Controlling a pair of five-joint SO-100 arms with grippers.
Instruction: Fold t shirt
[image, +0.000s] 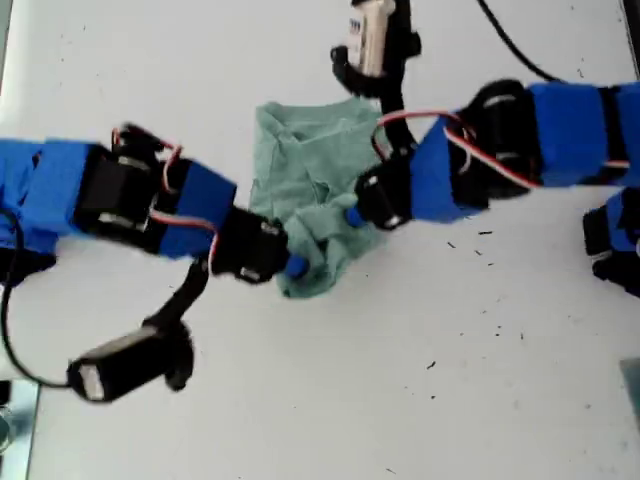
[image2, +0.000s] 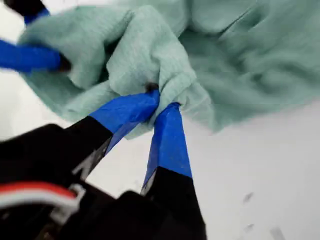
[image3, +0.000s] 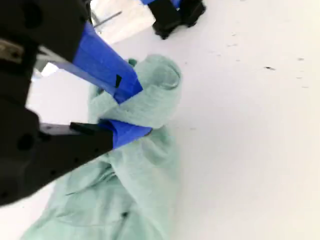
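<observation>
The pale green t shirt (image: 312, 165) lies bunched in a crumpled heap on the white table (image: 430, 400), at the middle of the exterior view. My first gripper (image: 349, 215) reaches in from the exterior view's right and is shut on a fold at the heap's near edge. The first wrist view shows its blue fingertips (image2: 165, 112) pinching the t shirt (image2: 240, 55). My second gripper (image: 296, 266) comes from the exterior view's left, shut on the heap's lower corner. In its own view the gripper (image3: 132, 110) clamps a rolled fold of the t shirt (image3: 135, 190). A fingertip of the second gripper (image2: 30, 56) also shows there.
The wrist cameras (image: 125, 365) (image: 372, 40) stick out from each arm. A black and blue arm part (image: 612, 240) sits at the exterior view's right edge. A black cable (image: 510, 40) runs across the top. Small dark specks (image: 485, 233) dot the table.
</observation>
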